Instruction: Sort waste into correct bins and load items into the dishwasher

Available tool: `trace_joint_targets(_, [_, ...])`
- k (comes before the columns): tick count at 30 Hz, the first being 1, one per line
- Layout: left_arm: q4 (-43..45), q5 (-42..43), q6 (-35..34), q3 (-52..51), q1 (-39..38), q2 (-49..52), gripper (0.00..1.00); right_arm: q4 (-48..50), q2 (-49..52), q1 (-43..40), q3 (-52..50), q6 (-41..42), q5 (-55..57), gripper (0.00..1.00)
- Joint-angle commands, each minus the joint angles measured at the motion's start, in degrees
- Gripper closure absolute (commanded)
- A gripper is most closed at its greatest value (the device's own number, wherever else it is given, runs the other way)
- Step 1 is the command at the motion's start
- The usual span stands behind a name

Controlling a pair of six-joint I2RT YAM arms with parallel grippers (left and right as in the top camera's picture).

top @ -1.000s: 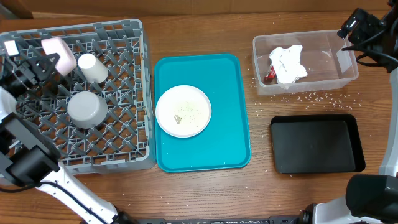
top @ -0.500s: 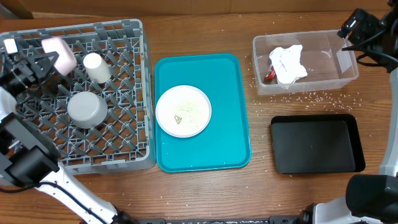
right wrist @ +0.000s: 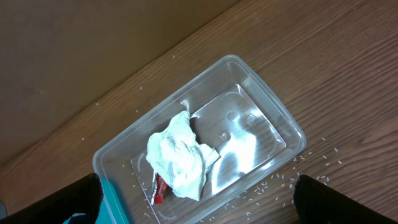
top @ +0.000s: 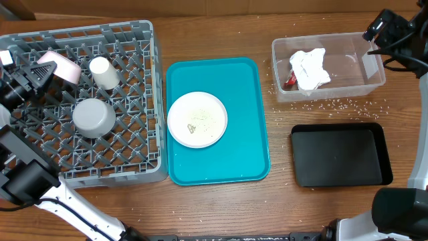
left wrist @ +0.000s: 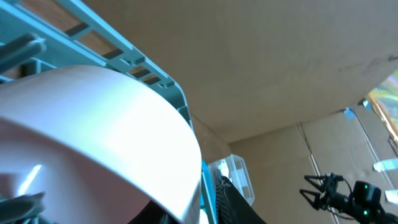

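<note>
My left gripper [top: 40, 73] is letting go of the smaller pink shallow bowl [top: 61, 66], which is tilted on edge over the back left of the grey dish rack [top: 144, 144]. The bowl fills the left wrist view [left wrist: 93, 137]. A small white cup [top: 103, 71] and a grey bowl [top: 93, 117] sit in the rack. The white plate [top: 196, 119] lies on the teal tray [top: 247, 154]. The napkin [top: 309, 67] and red wrapper [top: 289, 82] lie in the clear tub [top: 374, 73]. My right gripper [top: 376, 32] is open above the tub's right end [right wrist: 267, 134].
The black tray [top: 341, 155] lies at the front right. Rice grains [top: 334, 104] are scattered on the wood between the tub and the black tray, and a few lie on the plate. The rack's far wall [left wrist: 124, 50] shows in the left wrist view.
My left gripper has moved a little left and down with the pink bowl, which now tilts more on edge in the rack. The cup shifted slightly. The right arm has not moved.
</note>
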Motion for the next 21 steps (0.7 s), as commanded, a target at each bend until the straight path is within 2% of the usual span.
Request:
trace_joint_targets(1, [-0.3,-0.9,-3.4,0.8,1.9,1.0,0.78,0.3,-0.7,0.0,1.0,0.3,0.3,0.00])
trace_joint_targets(2, [-0.4,-0.9,-4.1,0.8,2.4,1.0,0.76,0.3,-0.7,0.0,1.0,0.3,0.3,0.00])
trace_joint_targets(4, [-0.8,-0.9,-4.9,0.8,3.4,0.9,0.65,0.3,-0.7,0.0,1.0,0.3,0.3,0.00])
trace_joint_targets(6, [-1.5,-1.1,-4.9,0.8,4.2,0.8,0.61,0.3,-0.7,0.0,1.0,0.3,0.3,0.00])
trace_joint_targets(8, [-3.7,-3.7,-4.9,0.8,5.0,0.4,0.49,0.3,-0.7,0.0,1.0,0.3,0.3,0.00])
trace_joint_targets(10, [-7.3,-8.5,-4.7,0.8,5.8,-0.4,0.35,0.3,-0.7,0.0,1.0,0.3,0.3,0.00])
trace_joint_targets(13, [-13.9,-18.0,-2.9,0.9,6.8,-2.7,0.26,0.3,-0.7,0.0,1.0,0.3,0.3,0.00])
trace_joint_targets(14, [-16.0,-21.6,-2.2,0.9,6.9,-3.8,0.20,0.3,-0.7,0.0,1.0,0.3,0.3,0.00])
trace_joint_targets(19, [-23.4,-40.6,-1.7,1.0,7.1,-10.4,0.19,0.3,-0.7,0.0,1.0,0.3,0.3,0.00])
trace_joint_targets(21, [-25.0,-46.4,-1.7,1.0,7.1,-13.5,0.21,0.3,-0.7,0.0,1.0,0.3,0.3,0.00])
